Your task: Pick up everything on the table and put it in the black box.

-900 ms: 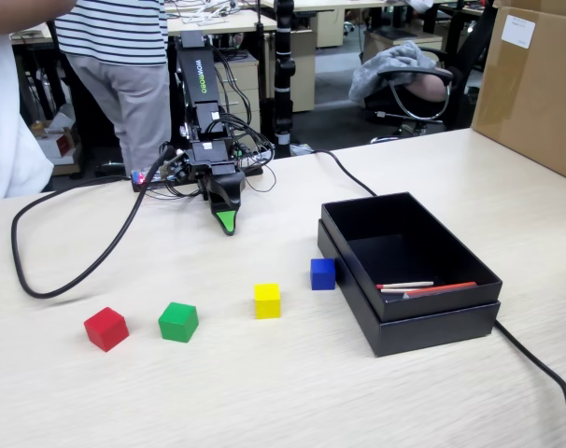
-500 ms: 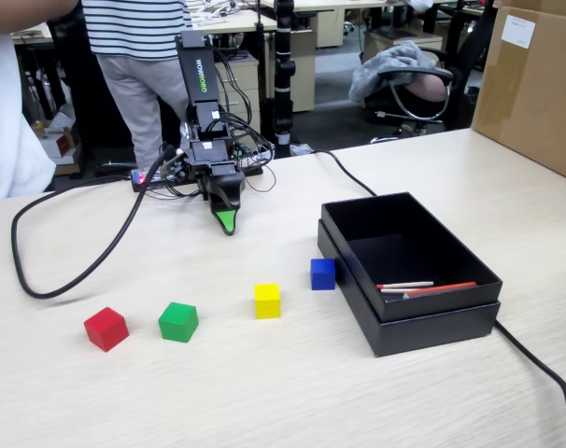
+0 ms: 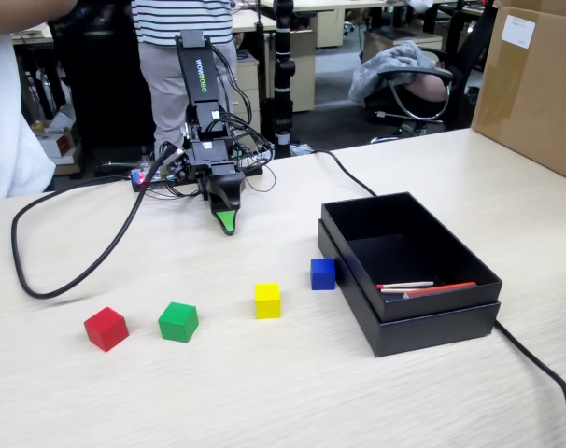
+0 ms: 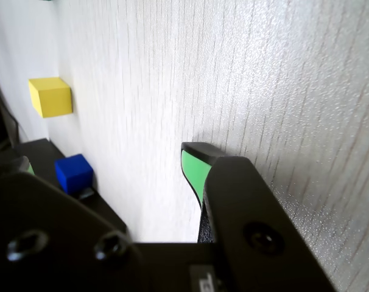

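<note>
Only the person in the striped shirt behind the surface (image 3: 292, 392) has shifted rightward; arm and cubes stay put. Tool (image 3: 227, 224) rests tip-down on the surface, gripping nothing; whether its jaws are parted, I cannot tell. Red cube (image 3: 106, 329), green cube (image 3: 177, 322), yellow cube (image 3: 267, 301) and blue cube (image 3: 322, 273) sit in a row at its 6 o'clock, blue nearest the black box (image 3: 432, 322).

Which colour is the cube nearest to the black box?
Blue: the blue cube, clearest in the fixed view.
</note>
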